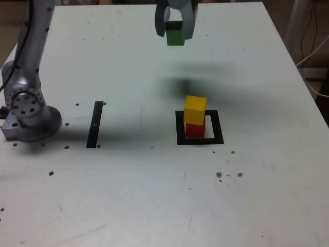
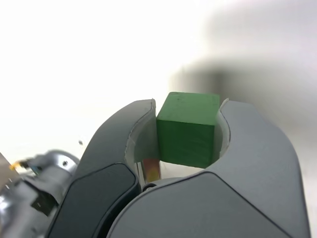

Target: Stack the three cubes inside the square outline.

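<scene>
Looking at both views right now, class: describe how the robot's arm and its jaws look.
The arm is silver-grey metal with rounded joint housings and a bolted circular cap near its base. The gripper has two broad, curved dark grey jaws with paler grey inner faces.

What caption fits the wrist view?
Gripper clamping a green cube above the white table.
</scene>
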You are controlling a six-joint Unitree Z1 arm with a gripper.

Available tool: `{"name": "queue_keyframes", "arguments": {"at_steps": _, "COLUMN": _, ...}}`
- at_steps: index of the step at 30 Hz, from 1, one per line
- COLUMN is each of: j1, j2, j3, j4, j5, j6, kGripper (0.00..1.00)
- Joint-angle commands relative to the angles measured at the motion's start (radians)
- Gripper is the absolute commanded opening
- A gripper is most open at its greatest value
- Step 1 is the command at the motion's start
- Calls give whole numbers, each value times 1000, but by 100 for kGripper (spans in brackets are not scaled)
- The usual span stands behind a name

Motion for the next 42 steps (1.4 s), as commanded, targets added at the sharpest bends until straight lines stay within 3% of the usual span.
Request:
{"name": "queue_keyframes", "arguments": {"at_steps": 1, "j1": -32, "j2": -25, "j3": 20, "j4": 16, "j5": -15, "j6": -27, "kGripper": 29}}
{"name": "queue_keyframes", "arguments": {"at_steps": 11, "j1": -219, "j2": -77, "j3": 84, "j4": 17, "j5": -81, "j6": -191, "kGripper": 29}}
{"name": "queue_keyframes", "arguments": {"at_steps": 21, "j1": -363, "j2": -71, "j3": 94, "j4": 16, "j5": -135, "j6": -327, "kGripper": 29}}
{"name": "queue_keyframes", "arguments": {"at_steps": 31, "j1": -439, "j2": -16, "j3": 52, "j4": 15, "j5": -156, "j6": -394, "kGripper": 29}}
{"name": "queue_keyframes", "arguments": {"at_steps": 42, "j1": -451, "j2": 44, "j3": 14, "j4": 12, "j5": -158, "j6": -401, "kGripper": 29}}
